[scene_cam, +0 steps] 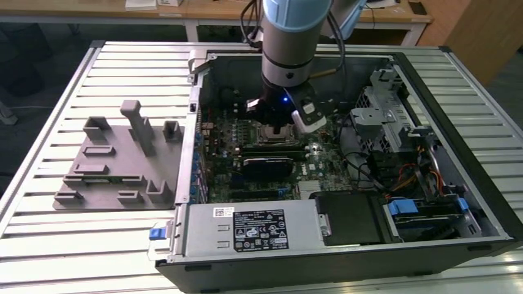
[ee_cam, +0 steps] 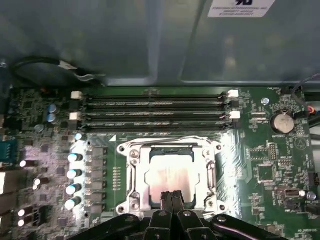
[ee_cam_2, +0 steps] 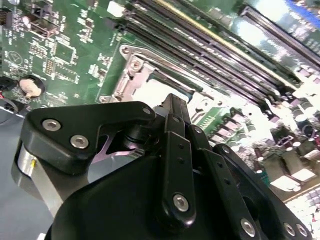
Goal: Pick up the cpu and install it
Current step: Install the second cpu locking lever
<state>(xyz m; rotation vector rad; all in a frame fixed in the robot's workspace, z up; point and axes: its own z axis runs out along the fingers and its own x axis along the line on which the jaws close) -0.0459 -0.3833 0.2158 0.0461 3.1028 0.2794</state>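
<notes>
The cpu (ee_cam: 169, 174), a flat square chip with a shiny silver top, lies level inside the metal-framed socket (ee_cam: 131, 170) on the green motherboard. My gripper (ee_cam: 172, 198) is shut, its two black fingertips pressed together right over the chip's near edge; whether they touch it cannot be told. In the second wrist view the gripper (ee_cam_2: 173, 101) points down at the socket (ee_cam_2: 134, 75), and its black linkage hides most of the chip. In the exterior view the gripper (scene_cam: 280, 131) hangs low inside the open computer case (scene_cam: 457, 202), over the socket area.
Memory slots (ee_cam: 155, 107) run beside the socket, and a row of capacitors (ee_cam: 74, 172) stands on another side. A coin battery (ee_cam: 283, 122) sits nearby. The grey fixture tray (scene_cam: 114, 165) with upright posts lies outside the case. The power supply (scene_cam: 245, 229) and drive cage (scene_cam: 384, 116) crowd the case.
</notes>
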